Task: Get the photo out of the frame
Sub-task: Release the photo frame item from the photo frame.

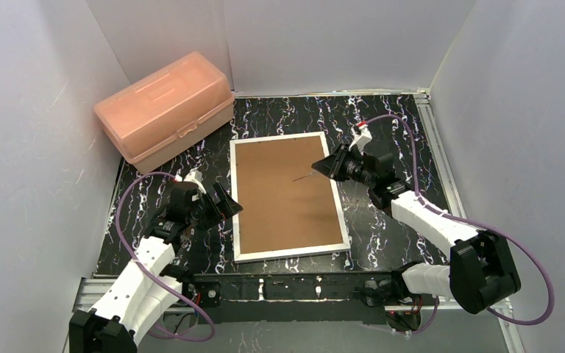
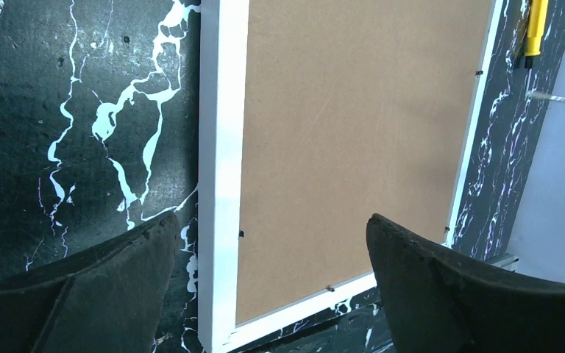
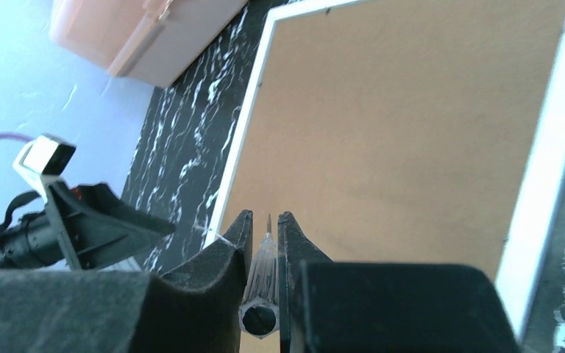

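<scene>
"None of the photo shows yet, does it?"

"Not a sliver. The frame [image 1: 292, 252] lies face down on the black marbled table [image 1: 279, 118]. Its brown backing board [image 1: 287, 195] faces up, seated inside the white border, so the print, if it is in there, is hidden underneath."

"How much is done, then?"

"Very little, I'd judge. Small dark tabs [image 2: 240, 234] dot the frame's inner edge, but whether any is turned off the board is too fine to tell. Freeing those, lifting the board and drawing out the photo all look left to do."

"And the arms?"

"The right gripper [image 1: 324, 165] sits at the far part of the frame's right edge. It is pinched onto a thin clear-handled tool [image 3: 265, 261] — a small screwdriver by the look — whose tip reaches in over the middle of the board. The left gripper [image 1: 228, 200] hangs at the frame's left edge with its fingers [image 2: 118, 294] spread wide and nothing between them."

"Which way does the frame run?"

"Its long axis goes from the arms' side toward the back wall, skewed a little — the near end sits further right than the far end. A pink plastic box [image 1: 165, 107] stands just off the frame's far left corner."
</scene>
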Controlling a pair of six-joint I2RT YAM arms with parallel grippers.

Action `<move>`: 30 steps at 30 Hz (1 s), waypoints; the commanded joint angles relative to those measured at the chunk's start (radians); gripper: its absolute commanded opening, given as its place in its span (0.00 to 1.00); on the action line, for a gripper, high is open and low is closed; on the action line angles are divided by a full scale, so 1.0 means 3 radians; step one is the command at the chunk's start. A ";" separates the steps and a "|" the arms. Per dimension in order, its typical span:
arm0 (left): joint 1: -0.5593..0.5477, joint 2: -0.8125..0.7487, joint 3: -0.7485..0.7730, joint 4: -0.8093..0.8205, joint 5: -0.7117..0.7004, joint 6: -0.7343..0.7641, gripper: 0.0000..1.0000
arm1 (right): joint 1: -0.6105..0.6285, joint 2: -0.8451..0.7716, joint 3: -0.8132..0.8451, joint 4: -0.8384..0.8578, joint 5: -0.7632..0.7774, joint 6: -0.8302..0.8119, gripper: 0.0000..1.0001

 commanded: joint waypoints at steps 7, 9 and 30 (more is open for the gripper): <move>0.0014 0.0107 -0.0271 0.0297 0.0438 -0.0091 0.90 | 0.1065 0.0119 -0.0407 0.1194 0.0356 0.0274 0.01; 0.0017 0.0084 -0.0319 0.0341 0.0478 -0.0094 0.89 | 0.1183 0.0207 -0.0484 0.1397 0.0444 0.0324 0.01; 0.0014 0.0218 -0.0494 0.0404 0.0285 -0.0140 0.40 | 0.1685 0.1056 -0.0453 0.2070 0.0682 0.0296 0.01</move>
